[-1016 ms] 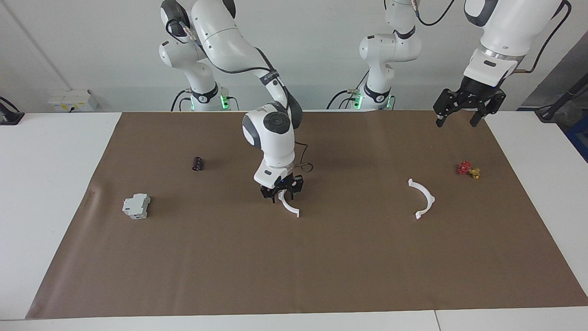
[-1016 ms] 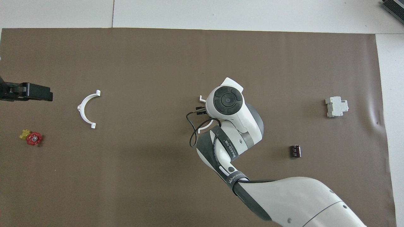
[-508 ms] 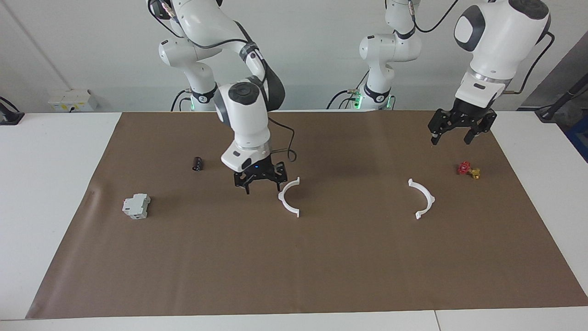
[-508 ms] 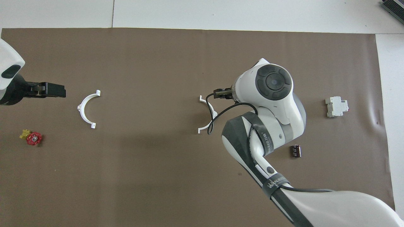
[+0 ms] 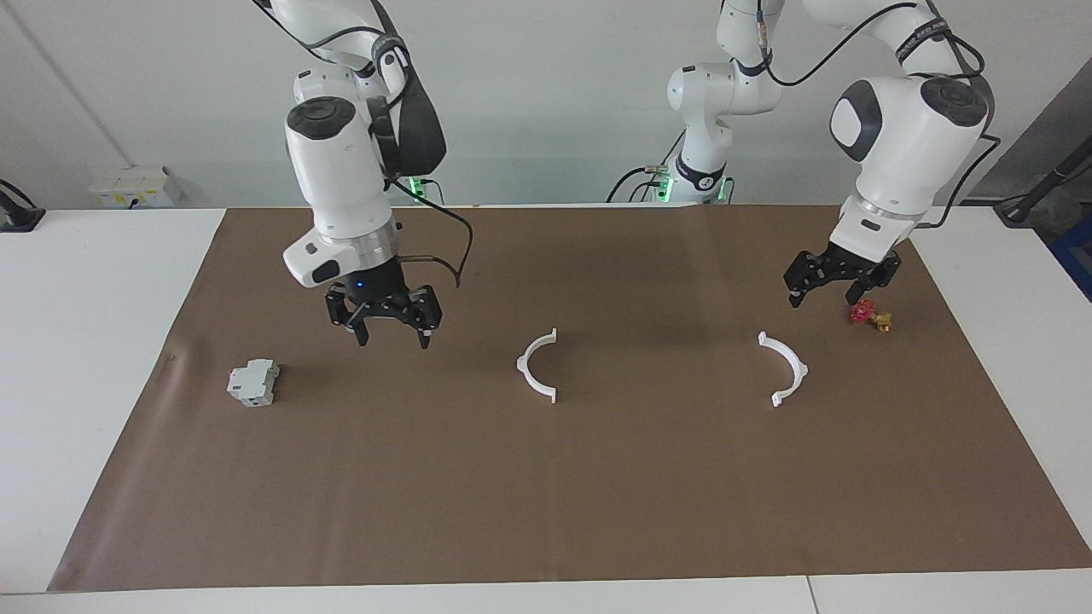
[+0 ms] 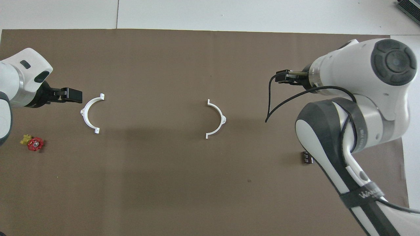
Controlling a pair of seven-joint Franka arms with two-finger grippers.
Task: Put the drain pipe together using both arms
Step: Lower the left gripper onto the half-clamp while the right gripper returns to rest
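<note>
Right gripper has left the middle half-ring and swung up toward the upper left of the facing view, jaws apart and empty, hanging over bare mat above the grey block. That half-ring now lies released at frame centre. Left gripper has dropped lower at the upper right, jaws apart, empty, over the mat between the red valve and the second half-ring. The two halves lie well apart, open sides facing each other. Likely next: left arm fetches its half; joining not yet started.
</note>
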